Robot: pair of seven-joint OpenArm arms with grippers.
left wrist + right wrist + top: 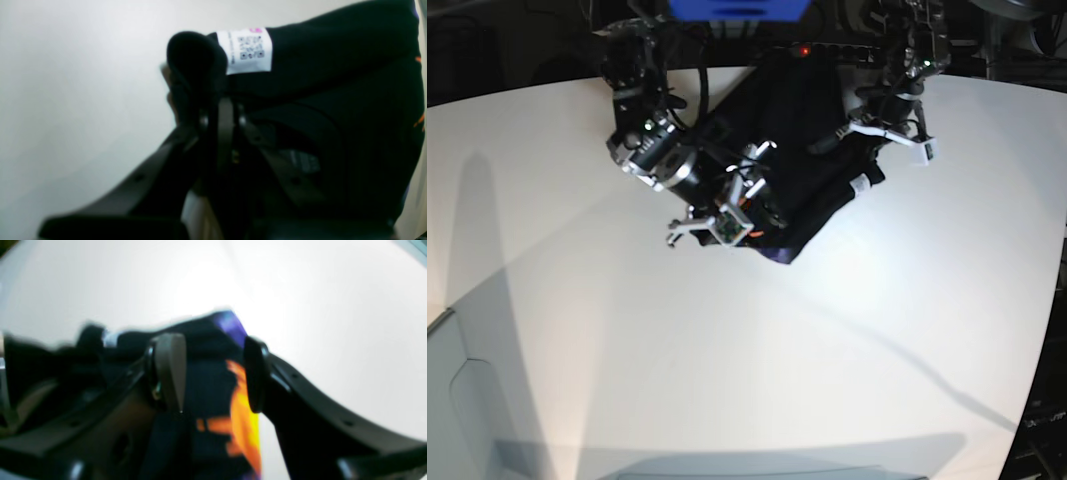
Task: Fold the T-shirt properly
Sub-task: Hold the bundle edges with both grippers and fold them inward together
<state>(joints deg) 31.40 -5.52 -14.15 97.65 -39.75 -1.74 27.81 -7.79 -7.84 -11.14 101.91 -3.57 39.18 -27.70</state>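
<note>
Two grippers, one bunched T-shirt (802, 150)

Your left gripper (200, 83) pinches hem beside the white label (248, 50); right gripper (213, 373) straddles the print, spread; bare table (757, 370) ahead.

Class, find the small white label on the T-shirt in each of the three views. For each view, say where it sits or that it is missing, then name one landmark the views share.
Left wrist: the label sits upper centre, on black cloth beside the left tool.
Right wrist: not clearly visible; the picture is blurred.
Base: a tiny white patch at the T-shirt's right edge, upper centre.
Shared landmark: the black T-shirt on the white table.
</note>
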